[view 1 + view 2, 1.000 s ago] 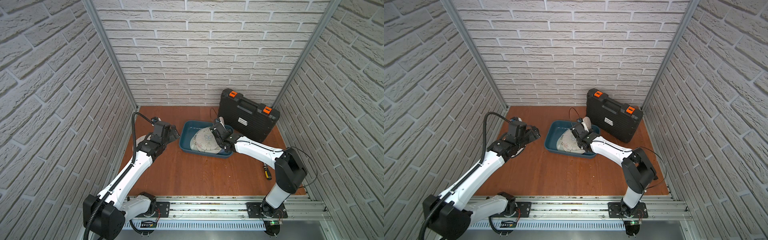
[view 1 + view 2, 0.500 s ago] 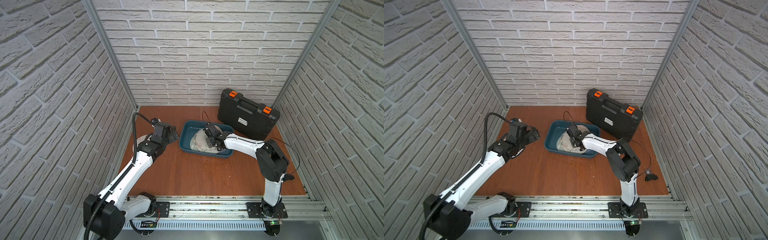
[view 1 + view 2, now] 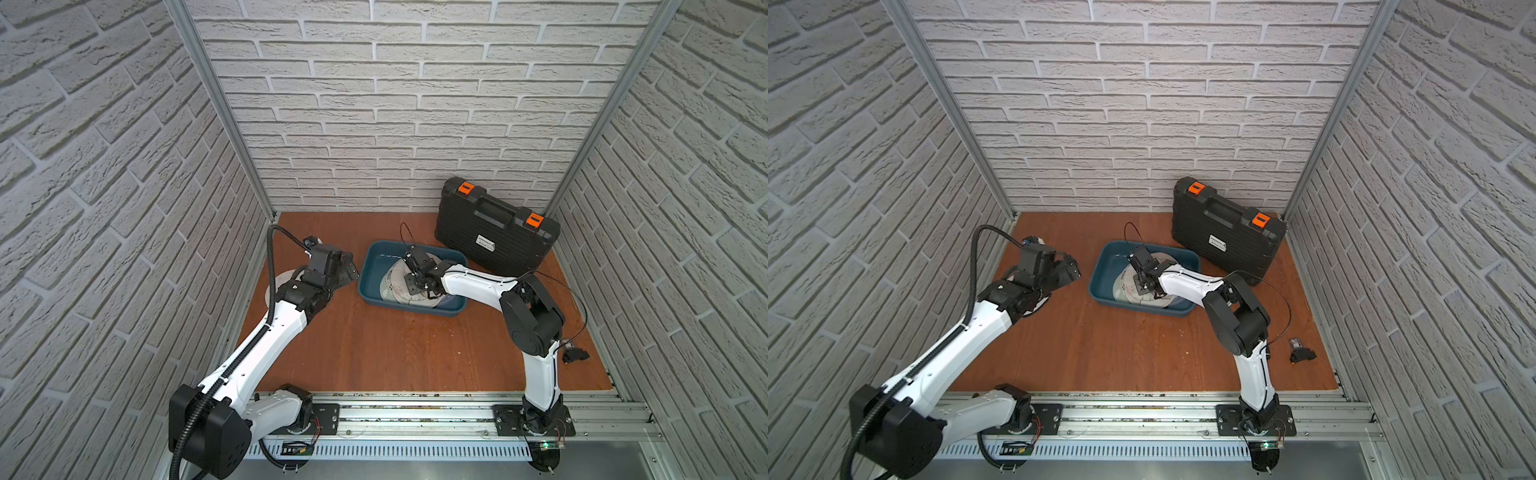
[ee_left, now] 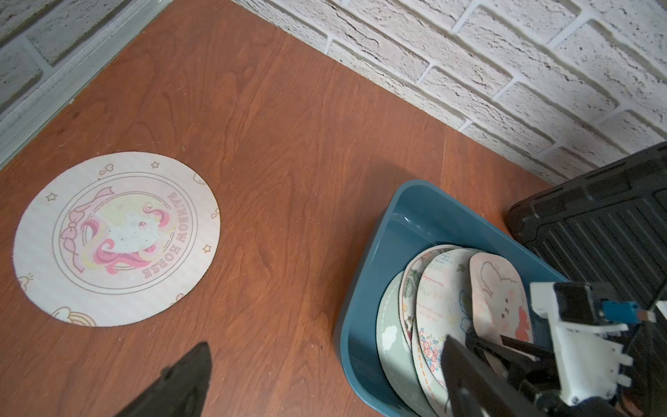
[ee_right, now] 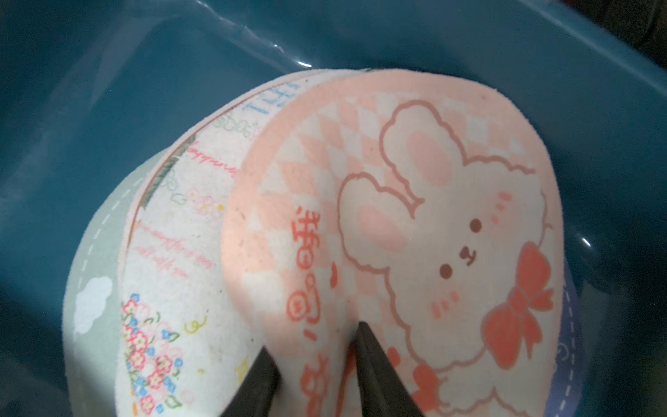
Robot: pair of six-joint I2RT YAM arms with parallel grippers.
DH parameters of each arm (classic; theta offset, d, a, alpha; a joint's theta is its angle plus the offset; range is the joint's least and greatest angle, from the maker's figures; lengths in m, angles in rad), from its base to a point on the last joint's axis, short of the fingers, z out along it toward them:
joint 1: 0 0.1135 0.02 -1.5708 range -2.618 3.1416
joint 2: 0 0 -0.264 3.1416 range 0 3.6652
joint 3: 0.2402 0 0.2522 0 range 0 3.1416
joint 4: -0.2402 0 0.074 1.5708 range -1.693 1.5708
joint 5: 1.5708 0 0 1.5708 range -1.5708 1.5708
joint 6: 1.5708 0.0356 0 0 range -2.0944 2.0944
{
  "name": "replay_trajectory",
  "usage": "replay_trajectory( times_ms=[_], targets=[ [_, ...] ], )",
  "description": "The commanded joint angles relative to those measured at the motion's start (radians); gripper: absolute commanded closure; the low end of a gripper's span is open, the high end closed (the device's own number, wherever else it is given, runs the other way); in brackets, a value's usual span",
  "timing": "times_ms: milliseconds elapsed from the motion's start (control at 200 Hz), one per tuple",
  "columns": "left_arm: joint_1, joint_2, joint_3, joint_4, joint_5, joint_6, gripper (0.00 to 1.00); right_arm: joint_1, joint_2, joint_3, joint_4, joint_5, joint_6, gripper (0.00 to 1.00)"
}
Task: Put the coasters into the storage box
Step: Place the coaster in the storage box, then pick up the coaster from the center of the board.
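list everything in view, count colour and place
storage box: one, teal, mid table
coasters: at least five, pastel, overlapping inside the storage box
rabbit coaster: one, pink, topmost of those
unicorn coaster: one, cream and pink, flat on table by left arm
tool case: one, black with orange latches, back right
small black object: one, right table edge, unidentifiable
table: one, reddish-brown wood
left pincer: one, black, open above bare table
right pincer: one, black, jaws apart at rabbit coaster in box
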Motion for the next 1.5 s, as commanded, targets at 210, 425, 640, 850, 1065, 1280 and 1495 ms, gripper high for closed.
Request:
replay_trajectory(
  times_ms=[210, 425, 640, 850, 1065, 1280, 1495],
  targets=[
    [0.006, 0.013, -0.015, -0.001, -0.018, 0.012, 0.02, 0.001, -0.100, -0.032, 0.023, -0.050, 0.008, 0.41],
    [0.009, 0.013, -0.019, -0.004, -0.024, 0.014, 0.02, 0.000, -0.166, -0.077, 0.078, -0.125, -0.002, 0.26],
    [0.014, 0.014, -0.023, -0.013, -0.030, 0.017, 0.02, 0.000, -0.183, -0.082, 0.081, -0.193, -0.005, 0.18],
    [0.043, 0.024, -0.020, -0.071, -0.071, 0.006, 0.02, 0.001, -0.214, -0.102, 0.095, -0.225, -0.005, 0.17],
    [0.220, 0.061, -0.018, -0.167, -0.049, 0.010, 0.02, 0.002, -0.287, -0.155, 0.127, -0.248, -0.003, 0.17],
    [0.338, 0.153, -0.016, -0.140, -0.001, 0.065, 0.02, 0.004, -0.323, -0.170, 0.135, -0.271, -0.009, 0.17],
    [0.416, 0.288, 0.024, -0.097, 0.094, 0.105, 0.02, 0.055, -0.296, -0.149, 0.165, -0.388, -0.062, 0.17]
  ],
)
